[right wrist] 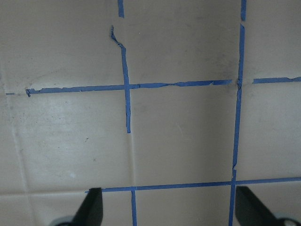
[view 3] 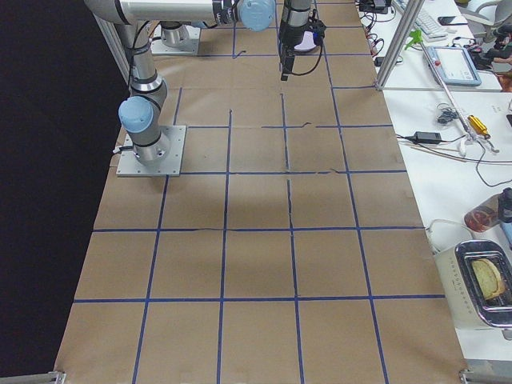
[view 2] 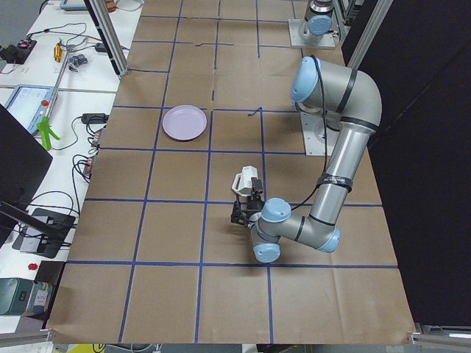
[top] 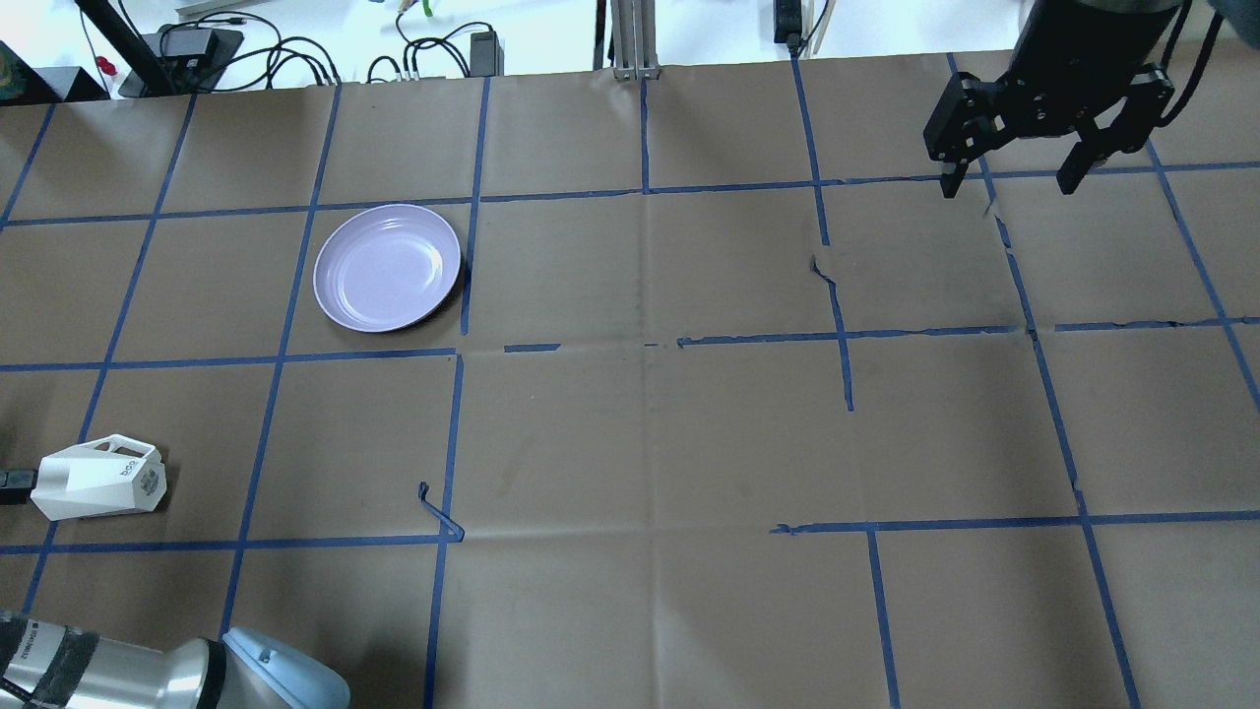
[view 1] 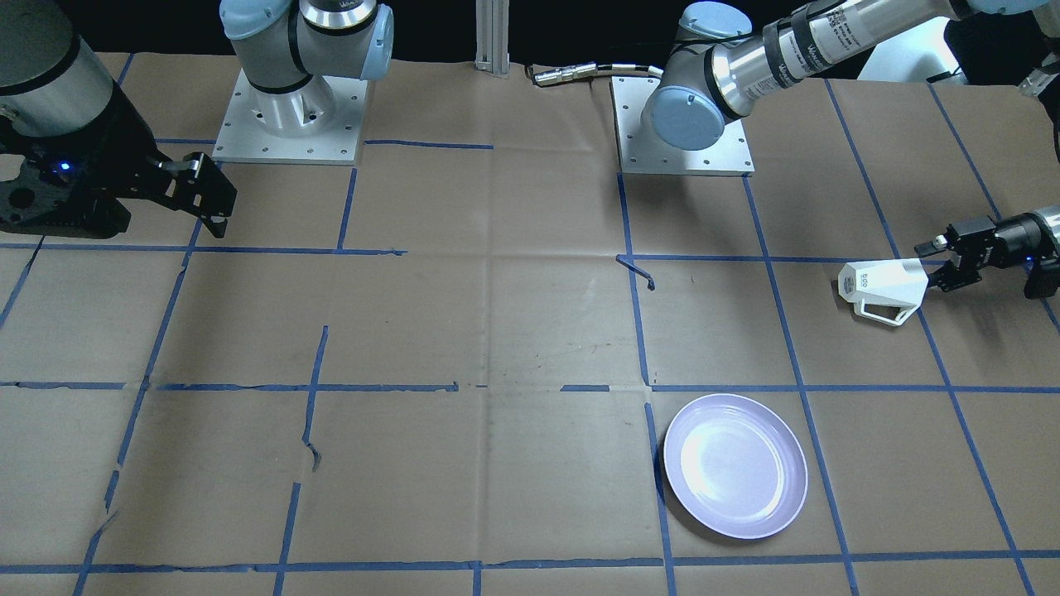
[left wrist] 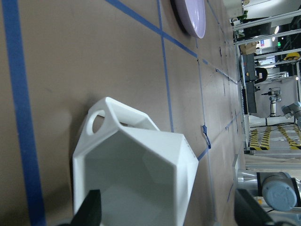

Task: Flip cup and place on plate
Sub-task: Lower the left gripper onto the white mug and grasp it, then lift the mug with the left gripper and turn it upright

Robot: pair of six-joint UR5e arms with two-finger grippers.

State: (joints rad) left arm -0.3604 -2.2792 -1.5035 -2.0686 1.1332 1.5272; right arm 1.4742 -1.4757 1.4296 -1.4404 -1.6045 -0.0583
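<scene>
Cup [view 1: 882, 285] lies on its side on the brown paper [view 1: 513, 331] at my left end of the table. Its mouth is turned toward my left gripper [view 1: 937, 265], its base is turned away, and its handle [view 1: 884, 313] points to the operators' side. Front-facing view: both left fingers show, spread apart at the cup's mouth, with nothing pinched between them. Overhead view: only a dark sliver of that gripper shows at the frame edge, but the base and its dark print read clearly there. Left wrist view adds what neither gives: I look straight into the cup's hollow. One finger [left wrist: 91, 209] overlaps the rim's wall, and the other stands well clear beside the cup. I cannot tell whether the first finger touches. Plate [top: 387, 267] sits well apart from the cup, farther out from my base, with a blue tape line [top: 197, 362] between them. Left side view shows my left arm folded low, wrist close to the paper. Right gripper [top: 1012, 185] hangs over the far right of the table with its fingers wide apart. The right wrist view shows only paper and tape between them.
</scene>
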